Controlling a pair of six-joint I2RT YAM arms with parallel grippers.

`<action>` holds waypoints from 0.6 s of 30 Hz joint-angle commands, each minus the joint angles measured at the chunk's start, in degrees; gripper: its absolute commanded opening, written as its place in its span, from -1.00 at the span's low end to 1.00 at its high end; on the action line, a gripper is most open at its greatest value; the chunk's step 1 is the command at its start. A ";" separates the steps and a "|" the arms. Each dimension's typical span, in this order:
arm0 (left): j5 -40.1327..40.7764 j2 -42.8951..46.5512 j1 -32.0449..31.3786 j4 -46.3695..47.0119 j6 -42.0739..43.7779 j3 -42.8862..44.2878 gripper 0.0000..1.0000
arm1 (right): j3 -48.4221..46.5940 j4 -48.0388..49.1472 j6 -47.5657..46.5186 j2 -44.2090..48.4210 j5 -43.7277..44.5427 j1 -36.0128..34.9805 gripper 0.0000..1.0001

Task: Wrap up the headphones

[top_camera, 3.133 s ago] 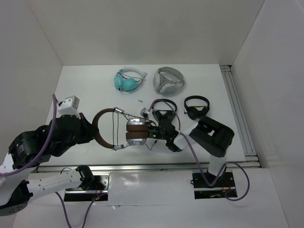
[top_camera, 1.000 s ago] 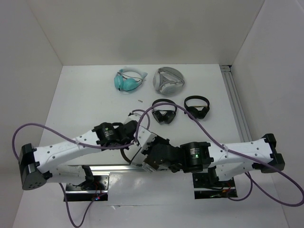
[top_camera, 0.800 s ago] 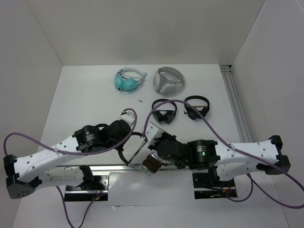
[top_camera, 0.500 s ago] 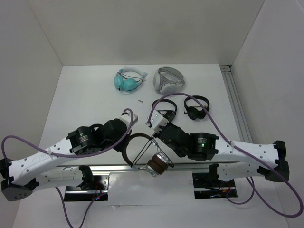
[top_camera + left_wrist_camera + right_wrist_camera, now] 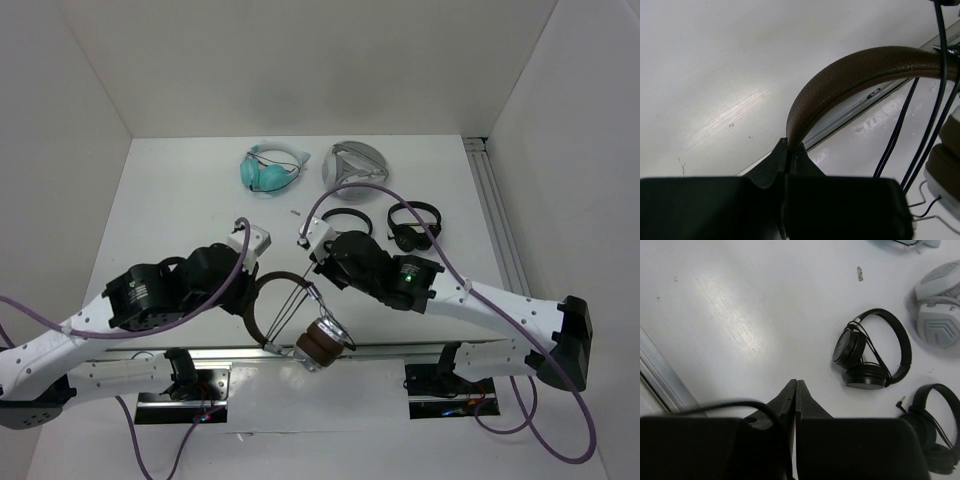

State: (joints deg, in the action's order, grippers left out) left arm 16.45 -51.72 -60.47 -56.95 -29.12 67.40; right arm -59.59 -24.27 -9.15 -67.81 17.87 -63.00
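L wrist: left gripper (image 5: 788, 143) clenched on brown headband of the headphones (image 5: 860, 62), arcing up-right from tips. Top cam too: earcups (image 5: 321, 345) dangling past fingers, over rail (image 5: 400, 349). R wrist: right gripper (image 5: 796, 383) pinched shut; cable (image 5: 715, 404) beside fingers, hold on it unclear; black headphones (image 5: 872, 347) beyond tips.

So the headphones (image 5: 320, 343) hang up front, over the table (image 5: 170, 210) edge and the rail (image 5: 200, 352). Behind them, mid-table, left small pair (image 5: 345, 222) beside right small pair (image 5: 414, 225). Further back, back-left headset (image 5: 270, 168) beside back-right headset (image 5: 355, 170).
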 commanded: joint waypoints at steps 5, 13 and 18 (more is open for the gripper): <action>6.66 -0.31 -0.27 -9.40 -7.26 9.41 -1.00 | 1.31 10.02 -0.35 -0.39 -13.73 3.15 -0.76; 7.28 -2.59 -0.27 -8.79 -8.49 9.95 -1.00 | 5.19 17.15 1.32 -1.53 -18.57 4.20 -0.60; 7.90 -2.59 -0.27 -9.84 -9.64 10.56 -1.00 | 9.74 21.27 2.38 -2.68 -18.04 6.05 -0.82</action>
State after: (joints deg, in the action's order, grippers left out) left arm 23.55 -55.11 -60.58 -68.31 -36.21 75.16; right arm -52.47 -9.28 -7.99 -70.04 0.45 -57.98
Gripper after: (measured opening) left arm 0.079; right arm 0.112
